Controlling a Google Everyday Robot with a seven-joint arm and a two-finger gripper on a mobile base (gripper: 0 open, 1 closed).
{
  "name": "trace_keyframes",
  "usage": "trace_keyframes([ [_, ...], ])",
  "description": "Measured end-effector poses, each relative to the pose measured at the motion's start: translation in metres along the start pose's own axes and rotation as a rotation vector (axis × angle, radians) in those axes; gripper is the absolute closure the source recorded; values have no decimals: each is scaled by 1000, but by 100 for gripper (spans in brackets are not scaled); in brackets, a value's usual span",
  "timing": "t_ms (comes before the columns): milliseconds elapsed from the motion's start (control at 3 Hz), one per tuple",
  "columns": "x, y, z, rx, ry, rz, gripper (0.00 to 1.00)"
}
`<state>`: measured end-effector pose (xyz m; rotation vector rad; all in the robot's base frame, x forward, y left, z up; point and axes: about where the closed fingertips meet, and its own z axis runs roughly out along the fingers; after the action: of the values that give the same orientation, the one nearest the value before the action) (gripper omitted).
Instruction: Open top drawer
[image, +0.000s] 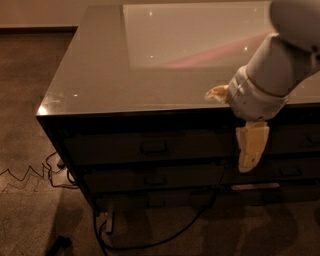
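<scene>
The top drawer (115, 146) is the uppermost dark front on the cabinet's left column, just under the glossy top. It is shut, and its small rectangular handle (154, 147) sits at its centre. My gripper (235, 131) is on the white arm coming in from the upper right, at the cabinet's front edge. It is to the right of the handle and apart from it. One cream finger (251, 147) hangs down in front of the drawer fronts; the other (217, 93) pokes out at the top's edge. The jaws stand apart and hold nothing.
A lower drawer (115, 179) with a like handle sits below, and more dark fronts (295, 137) lie to the right. The glossy cabinet top (125, 75) reflects light. Cables (45, 175) and a power strip (107, 220) lie on the carpet at the cabinet's left foot.
</scene>
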<state>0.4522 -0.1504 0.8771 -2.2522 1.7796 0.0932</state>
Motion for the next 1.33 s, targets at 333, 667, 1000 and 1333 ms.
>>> trace_keyframes([
  [333, -4, 10, 17, -20, 31, -42, 0],
  [667, -2, 8, 45, -38, -6, -53, 0],
  [1000, 0, -10, 81, -87, -31, -62, 0],
  [1333, -5, -23, 118, -139, -41, -72, 0],
])
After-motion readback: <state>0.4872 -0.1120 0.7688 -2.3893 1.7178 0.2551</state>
